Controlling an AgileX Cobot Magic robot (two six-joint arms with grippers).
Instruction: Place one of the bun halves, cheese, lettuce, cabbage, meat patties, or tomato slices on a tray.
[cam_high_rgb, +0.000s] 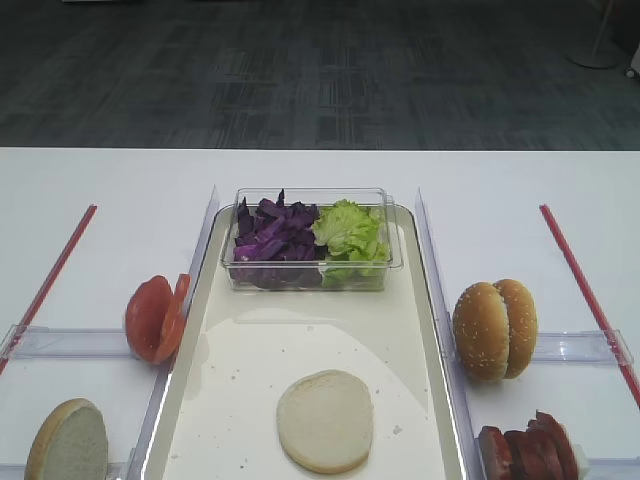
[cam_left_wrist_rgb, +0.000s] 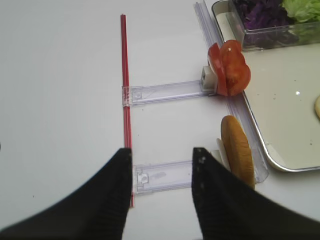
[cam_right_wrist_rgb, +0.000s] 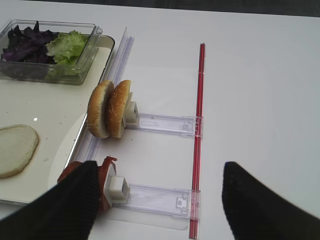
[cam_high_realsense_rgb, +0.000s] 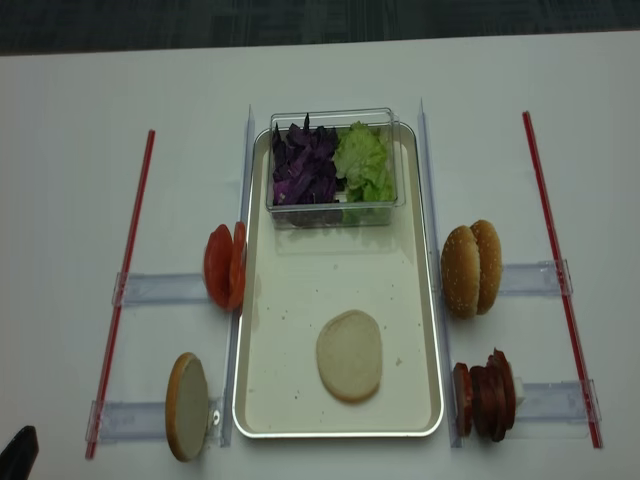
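A bun bottom half (cam_high_rgb: 324, 420) already lies cut face up on the tray (cam_high_rgb: 405, 330), near its front edge. The remaining ingredients stand on edge in clear holders beside the tray: tomato slices (cam_high_rgb: 156, 317) and a bun half (cam_high_rgb: 68, 442) on the left, sesame bun crowns (cam_high_rgb: 494, 328) and meat patties (cam_high_rgb: 528, 446) on the right. Purple cabbage (cam_high_rgb: 273, 238) and lettuce (cam_high_rgb: 350, 234) sit in a clear tub (cam_high_rgb: 394, 240) on the tray.

The tomato slices are likely wet, soft and slippery; grip lightly across the flat faces. The buns probably compress; pinch them at the rim.

The left pincer (cam_left_wrist_rgb: 161, 172) is spread and empty. The right pincer (cam_right_wrist_rgb: 160, 192) is spread wide and empty.
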